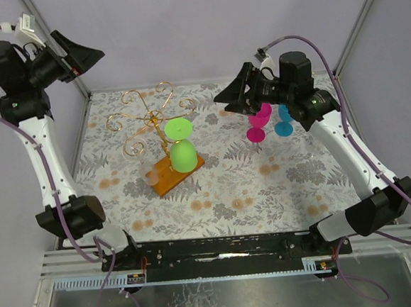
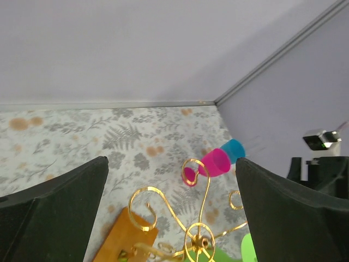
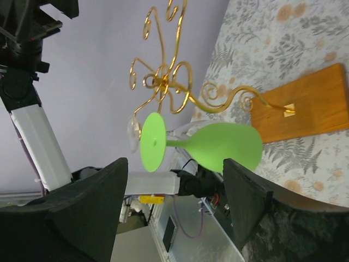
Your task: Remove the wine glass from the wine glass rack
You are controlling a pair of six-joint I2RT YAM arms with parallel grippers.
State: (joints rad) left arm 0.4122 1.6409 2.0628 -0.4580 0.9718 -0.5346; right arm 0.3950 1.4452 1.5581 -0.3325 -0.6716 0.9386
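Green wine glass hangs on the rack, open room around — left hand and right hand spread.

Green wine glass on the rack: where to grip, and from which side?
Probably the bowl, from the right. The green wine glass hangs upside down, its foot caught on a wire arm of the wine glass rack, leaving the bowl free below. The open right gripper faces it side-on.
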